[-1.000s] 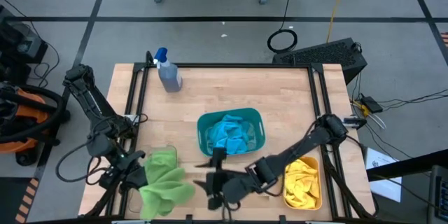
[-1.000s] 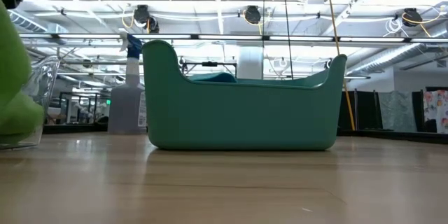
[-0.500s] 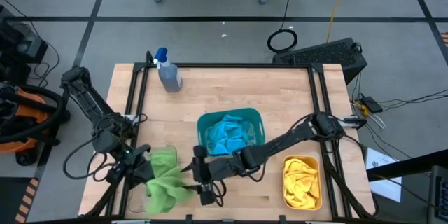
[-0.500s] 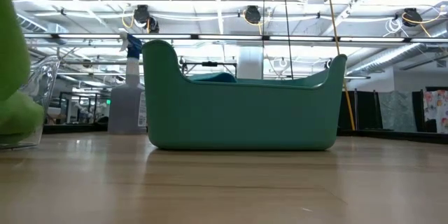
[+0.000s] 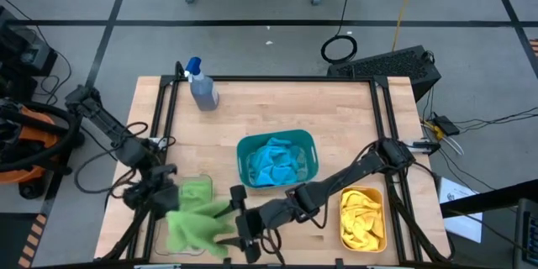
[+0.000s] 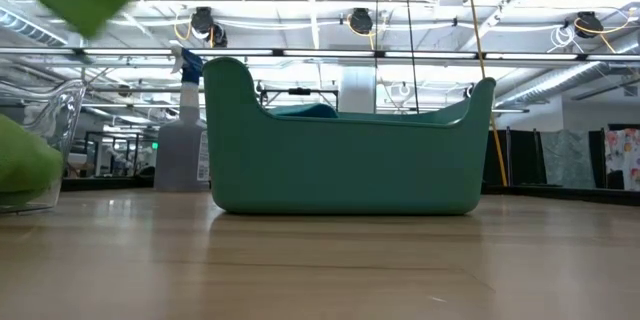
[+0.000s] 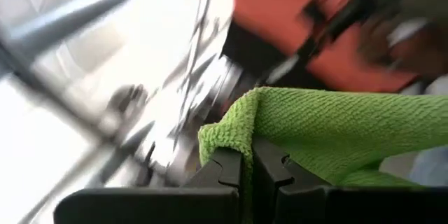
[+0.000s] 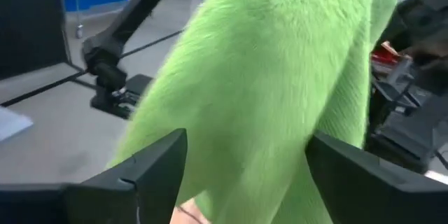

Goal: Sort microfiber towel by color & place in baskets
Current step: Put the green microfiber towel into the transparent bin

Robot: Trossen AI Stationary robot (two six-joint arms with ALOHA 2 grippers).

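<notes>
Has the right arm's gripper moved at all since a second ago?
Yes. In the high view the right gripper has moved down the picture and slightly left, staying beside the green towel held by the left gripper.

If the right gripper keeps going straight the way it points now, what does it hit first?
The right gripper, jaws open, points at the green towel held by the left gripper over the clear basket. It would likely meet that towel first; depth is unclear.

Wooden table point(image 5: 336, 109), spray bottle point(image 5: 202, 86), teal basket point(image 5: 245, 153), orange basket point(image 5: 363, 193), clear basket point(image 6: 62, 120)
</notes>
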